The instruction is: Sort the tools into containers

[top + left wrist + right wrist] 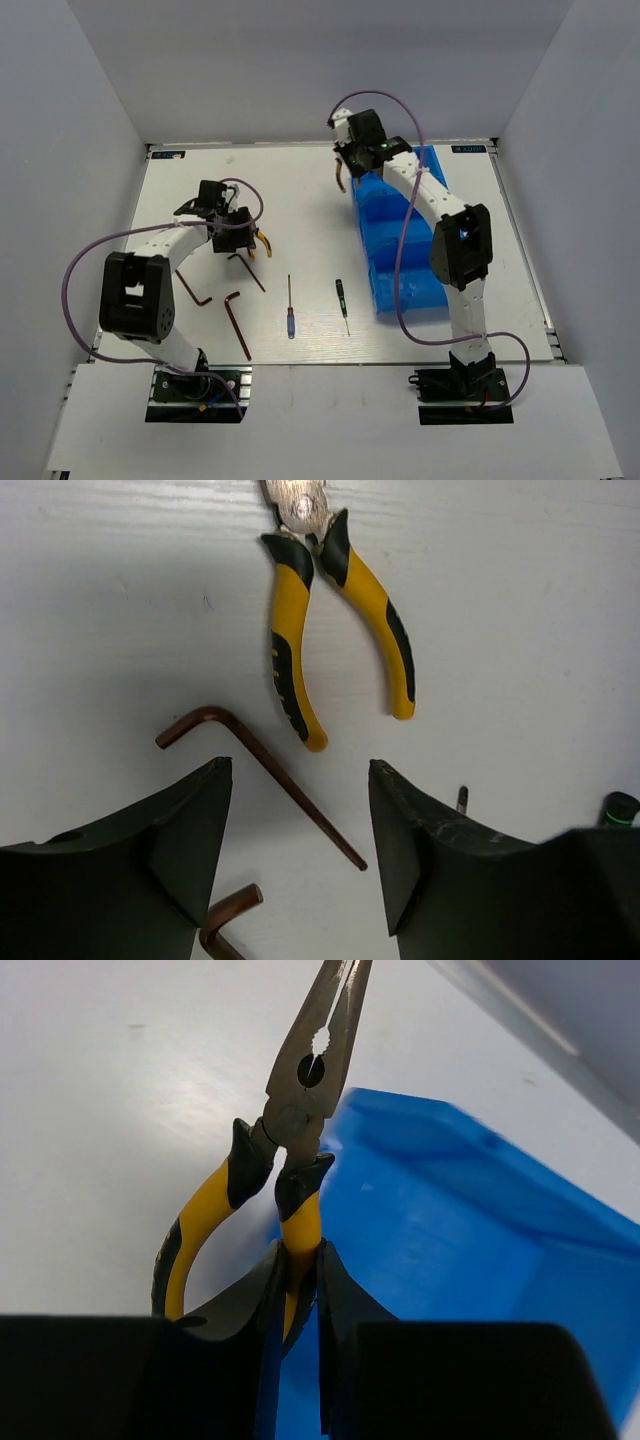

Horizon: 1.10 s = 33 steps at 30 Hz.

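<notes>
My right gripper [300,1260] is shut on one yellow-black handle of needle-nose pliers [308,1070] and holds them in the air over the far left corner of the blue bin [450,1240]. From above, the gripper [347,160], these pliers [341,178] and the bin [400,250] are at the back. My left gripper [300,775] is open and empty above a hex key [262,765], just short of the second pliers [292,630]. From above, the left gripper [240,238] is next to those pliers [263,243]. Two screwdrivers, blue-red [290,310] and black-green [342,305], lie mid-table.
Two more hex keys [193,287] [238,322] lie at the front left; one bend shows by my left finger [228,920]. A screwdriver tip [462,798] and a green-ringed handle [618,806] show at the right. Grey walls close the table's sides and back.
</notes>
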### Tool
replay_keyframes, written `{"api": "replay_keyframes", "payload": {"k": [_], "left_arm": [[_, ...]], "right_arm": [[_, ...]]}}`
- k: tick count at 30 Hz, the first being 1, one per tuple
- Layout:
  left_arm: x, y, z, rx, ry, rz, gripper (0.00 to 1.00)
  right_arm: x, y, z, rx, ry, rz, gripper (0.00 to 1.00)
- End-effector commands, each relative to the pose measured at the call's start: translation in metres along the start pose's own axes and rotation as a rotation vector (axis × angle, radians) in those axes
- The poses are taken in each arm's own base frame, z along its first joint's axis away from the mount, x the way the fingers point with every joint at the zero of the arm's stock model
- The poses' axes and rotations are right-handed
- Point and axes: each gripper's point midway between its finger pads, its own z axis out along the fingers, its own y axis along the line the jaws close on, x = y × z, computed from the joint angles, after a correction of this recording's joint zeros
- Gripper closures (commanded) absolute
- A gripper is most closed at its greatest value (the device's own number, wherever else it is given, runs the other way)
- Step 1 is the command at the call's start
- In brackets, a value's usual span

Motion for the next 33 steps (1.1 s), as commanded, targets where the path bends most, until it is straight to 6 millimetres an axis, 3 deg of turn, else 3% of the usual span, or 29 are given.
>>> {"api": "replay_keyframes", "payload": {"k": [1,8,10,11,13,14,20,21,24,28,33], "left_arm": [[-0.026,-0.002,0.001,-0.036,-0.064,0.057,0.33],[-0.025,-0.011,0.017,-0.032,-0.050,0.083,0.33],[-0.022,-0.009,0.022,-0.049,-0.039,0.089,0.33],[-0.018,-0.012,0.025,-0.047,-0.025,0.096,0.33],[-0.015,-0.007,0.026,-0.069,-0.021,0.096,0.33],[-0.014,-0.010,0.027,-0.065,-0.019,0.103,0.33],[-0.005,0.000,0.034,-0.102,0.000,0.101,0.33],[-0.006,0.002,0.034,-0.114,-0.003,0.102,0.33],[-0.004,0.007,0.038,-0.141,0.010,0.110,0.33],[-0.008,0.008,0.043,-0.152,0.012,0.110,0.35],[-0.015,0.005,0.057,-0.160,0.023,0.118,0.46]], "right_arm": [[-0.025,-0.093,-0.018,0.276,-0.092,0.005,1.00],[0.004,-0.166,-0.017,0.378,-0.075,0.014,1.00],[0.010,-0.162,-0.015,0.340,-0.070,0.017,1.00],[0.027,-0.159,-0.011,0.308,-0.057,0.015,1.00],[0.035,-0.155,-0.007,0.289,-0.059,0.000,1.00],[0.050,-0.152,0.001,0.273,-0.054,0.000,1.00],[0.071,-0.150,0.016,0.259,-0.016,0.015,1.00],[0.073,-0.152,0.017,0.262,-0.013,0.018,0.91],[0.075,-0.151,0.014,0.253,-0.006,0.022,0.44],[0.066,-0.148,-0.003,0.222,-0.034,0.081,0.32],[0.051,-0.132,-0.037,0.131,-0.102,0.147,0.31]]}}
